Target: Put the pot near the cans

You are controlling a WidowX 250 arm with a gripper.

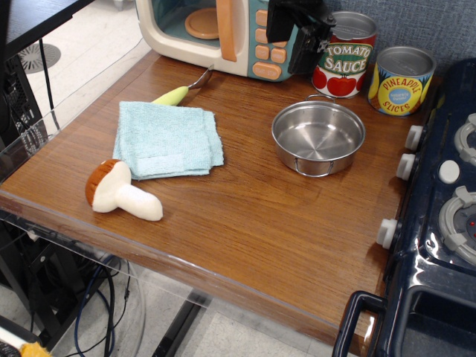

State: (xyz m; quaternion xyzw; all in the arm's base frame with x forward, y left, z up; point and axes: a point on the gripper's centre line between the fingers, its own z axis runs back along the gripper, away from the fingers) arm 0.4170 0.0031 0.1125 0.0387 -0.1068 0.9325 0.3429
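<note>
The shiny steel pot (318,138) stands upright on the wooden counter, just in front of the two cans. The red-and-green Tomato Sauce can (346,55) is right behind it, and the yellow-and-blue Pineapple Slices can (401,80) is behind and to its right. My black gripper (291,50) hangs at the top of the view, raised above and behind the pot's far-left rim, just left of the tomato can. Its jaws are apart and hold nothing. The arm above it is out of frame.
A toy microwave (216,30) stands at the back left. A light-blue cloth (167,139), a toy mushroom (119,191) and a yellow-handled utensil (181,91) lie on the left half. A dark-blue toy stove (446,216) with white knobs borders the right edge.
</note>
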